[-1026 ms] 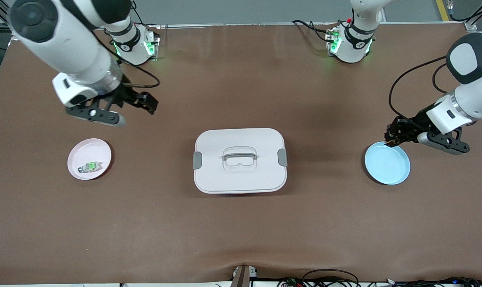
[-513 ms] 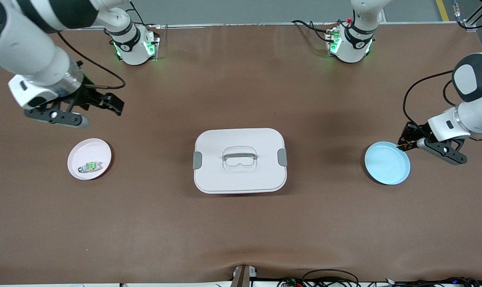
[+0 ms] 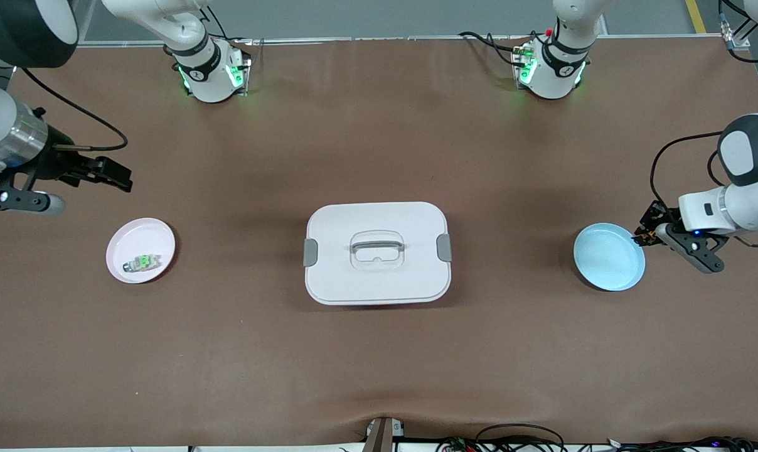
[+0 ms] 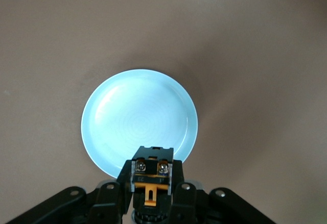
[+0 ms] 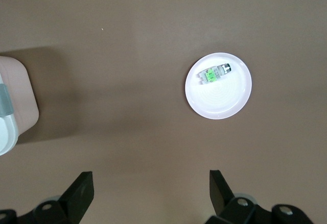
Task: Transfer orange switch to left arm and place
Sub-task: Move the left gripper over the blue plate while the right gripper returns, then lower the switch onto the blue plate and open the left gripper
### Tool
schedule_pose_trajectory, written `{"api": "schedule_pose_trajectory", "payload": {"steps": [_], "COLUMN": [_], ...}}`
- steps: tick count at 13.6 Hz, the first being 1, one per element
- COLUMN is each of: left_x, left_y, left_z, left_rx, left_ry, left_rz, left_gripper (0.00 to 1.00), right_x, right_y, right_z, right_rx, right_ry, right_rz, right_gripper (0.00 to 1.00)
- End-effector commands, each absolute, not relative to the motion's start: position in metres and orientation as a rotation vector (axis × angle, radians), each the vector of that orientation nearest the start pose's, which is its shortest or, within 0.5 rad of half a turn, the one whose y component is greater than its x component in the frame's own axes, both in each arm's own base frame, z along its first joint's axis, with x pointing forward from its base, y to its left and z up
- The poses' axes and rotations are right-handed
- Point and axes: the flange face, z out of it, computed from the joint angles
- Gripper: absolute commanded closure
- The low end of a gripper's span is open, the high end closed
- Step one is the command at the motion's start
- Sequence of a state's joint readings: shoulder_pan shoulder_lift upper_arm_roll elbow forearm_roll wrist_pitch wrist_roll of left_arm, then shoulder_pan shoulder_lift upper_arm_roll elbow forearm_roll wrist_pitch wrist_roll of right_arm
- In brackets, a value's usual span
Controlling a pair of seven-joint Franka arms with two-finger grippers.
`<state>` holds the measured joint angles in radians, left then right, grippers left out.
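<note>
A pink plate (image 3: 140,250) holding a clear green-marked switch (image 3: 142,262), and a bare blue plate (image 3: 608,257).

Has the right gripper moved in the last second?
Yes. Judged against the pink plate, the right gripper, jaws open and empty, has swung away from the box toward the right arm's end of the table.

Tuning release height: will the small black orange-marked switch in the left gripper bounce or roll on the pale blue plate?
The small black switch with an orange mark looks boxy and rigid, so rolling seems unlikely. It probably weighs little; it could skid on the glossy pale blue round plate.
</note>
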<state>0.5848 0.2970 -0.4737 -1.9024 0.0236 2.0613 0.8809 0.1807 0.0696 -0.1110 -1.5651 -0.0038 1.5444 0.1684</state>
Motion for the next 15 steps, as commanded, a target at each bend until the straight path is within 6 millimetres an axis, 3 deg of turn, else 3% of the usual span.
{"api": "schedule_pose_trajectory", "payload": {"steps": [1, 4, 6, 15], "left_x": [0.604, 0.606, 0.611, 0.617], "left_y": [0.085, 0.088, 0.090, 0.094], "left_z": [0.343, 0.331, 0.324, 0.303], "left_rx": [-2.956, -2.882, -2.806, -2.551], "left_ry": [1.380, 1.467, 1.564, 1.868], "left_rz": [0.079, 0.108, 0.066, 0.071], "left_gripper": [1.00, 1.00, 1.00, 1.00], "right_x": [0.565, 0.565, 0.567, 0.567], "right_y": [0.008, -0.007, -0.010, -0.016], "right_z": [0.591, 0.596, 0.611, 0.614], "right_rx": [-3.136, -3.134, -3.133, -3.148], "right_ry": [0.097, 0.108, 0.134, 0.135], "right_rz": [0.120, 0.120, 0.070, 0.057], "right_gripper": [0.00, 0.00, 0.00, 0.00]}}
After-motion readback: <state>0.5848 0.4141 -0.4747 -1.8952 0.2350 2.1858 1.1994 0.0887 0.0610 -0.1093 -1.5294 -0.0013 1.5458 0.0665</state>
